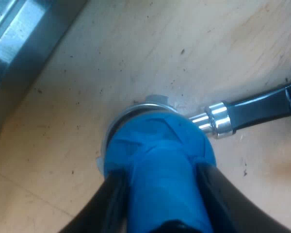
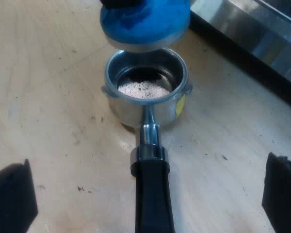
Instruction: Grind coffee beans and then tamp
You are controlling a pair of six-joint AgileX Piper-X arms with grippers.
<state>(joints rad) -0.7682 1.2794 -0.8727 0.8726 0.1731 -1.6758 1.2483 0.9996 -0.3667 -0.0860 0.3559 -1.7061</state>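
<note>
- The left gripper [image 1: 162, 194] is clamped around the body of the blue tamper [image 1: 160, 160], holding it just above the metal holder [image 2: 136, 109]. The tamper's flat base is not yet down on the grounds [image 2: 143, 89].
- The holder lies loose on the wooden table [image 2: 53, 97]. Taking its dark handle [image 2: 153, 194] as six o'clock, the espresso machine [image 2: 252, 29] sits off toward two o'clock.
- The right gripper [image 2: 148, 189] is spread wide with nothing in it, one finger on either side of the handle and well apart from it.
- The holder looks like rigid, weighty steel, and its glossy handle is probably slick. The best hold is likely the dark grip just behind the chrome collar.
- The grounds are loose, and an off-centre press could tip the basket.
</note>
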